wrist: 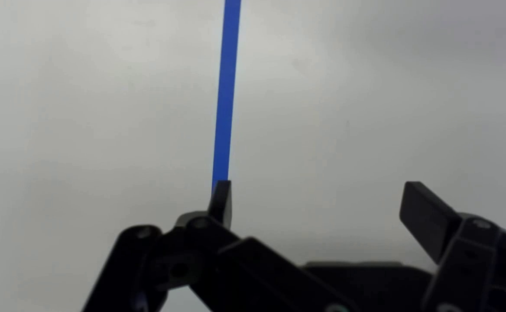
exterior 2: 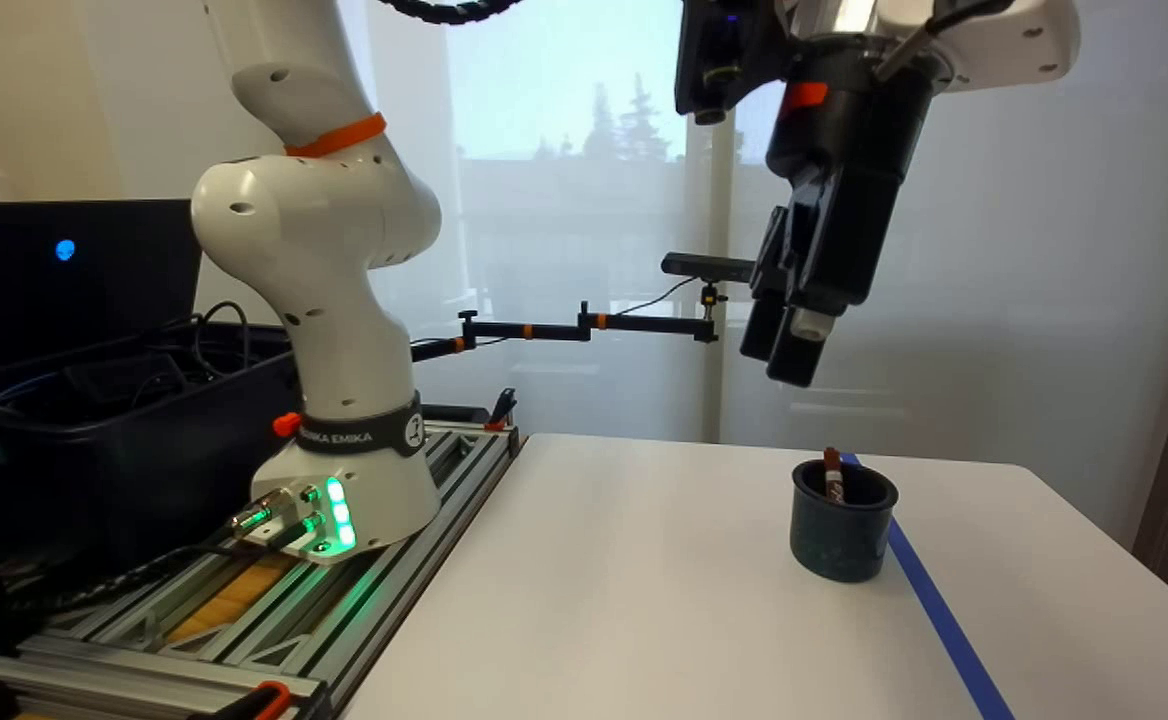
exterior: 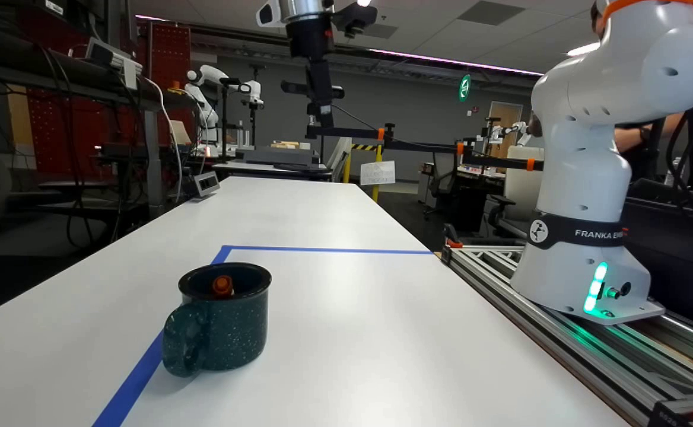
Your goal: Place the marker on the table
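Note:
The marker stands tilted inside the dark teal mug; its red-orange end pokes up near the rim, and it also shows in an exterior view. Its lower part is hidden by the mug. The white table carries blue tape lines and bears the mug; its top also shows in an exterior view and in the wrist view. My gripper is open and empty, high above the table. Both exterior views show it apart from mug and marker. The wrist view shows neither marker nor mug.
The speckled mug stands upright by a blue tape line; it also shows in an exterior view. The robot base stands on a metal rail along the table's edge. A black camera arm reaches out behind the table.

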Robot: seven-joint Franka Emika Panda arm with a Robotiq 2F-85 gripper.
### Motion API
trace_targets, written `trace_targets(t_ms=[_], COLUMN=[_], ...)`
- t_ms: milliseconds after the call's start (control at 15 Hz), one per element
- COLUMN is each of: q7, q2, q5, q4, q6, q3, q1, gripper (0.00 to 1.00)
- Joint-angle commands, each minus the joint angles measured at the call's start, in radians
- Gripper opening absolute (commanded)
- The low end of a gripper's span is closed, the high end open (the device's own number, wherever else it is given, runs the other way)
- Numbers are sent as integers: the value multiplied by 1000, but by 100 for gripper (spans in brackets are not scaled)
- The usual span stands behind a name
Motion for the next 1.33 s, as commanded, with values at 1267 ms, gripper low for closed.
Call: trace_targets(t_ms=[1267], q7=[42], q2=[285], q5=[598], q4=[29], q6=[354], q3=[94], q1=[77], gripper=[100])
